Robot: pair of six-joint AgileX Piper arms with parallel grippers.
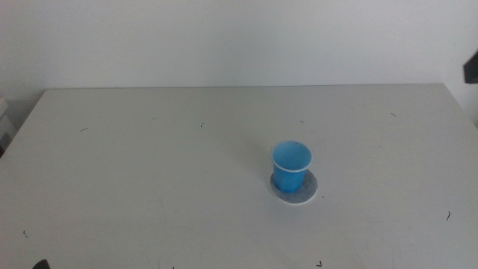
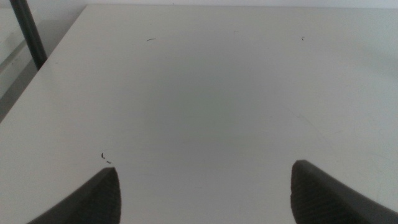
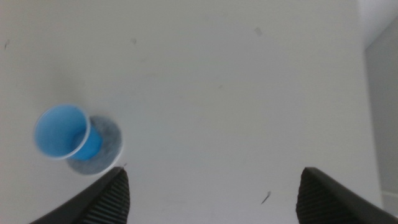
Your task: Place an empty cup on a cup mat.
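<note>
The blue cup (image 1: 290, 166) stands upright on the round grey cup mat (image 1: 308, 193), right of the table's middle. It looks empty. In the right wrist view the cup (image 3: 62, 132) and the mat (image 3: 106, 140) lie off to one side, beyond one jaw. My right gripper (image 3: 214, 193) is open and empty, raised above the table and apart from the cup. My left gripper (image 2: 205, 186) is open and empty over bare table near the left edge. Neither gripper's jaws show clearly in the middle view.
The white table (image 1: 149, 164) carries only small dark specks. A dark part (image 1: 470, 67) shows at the picture's right edge. A dark post (image 2: 28, 34) stands beyond the table's edge in the left wrist view.
</note>
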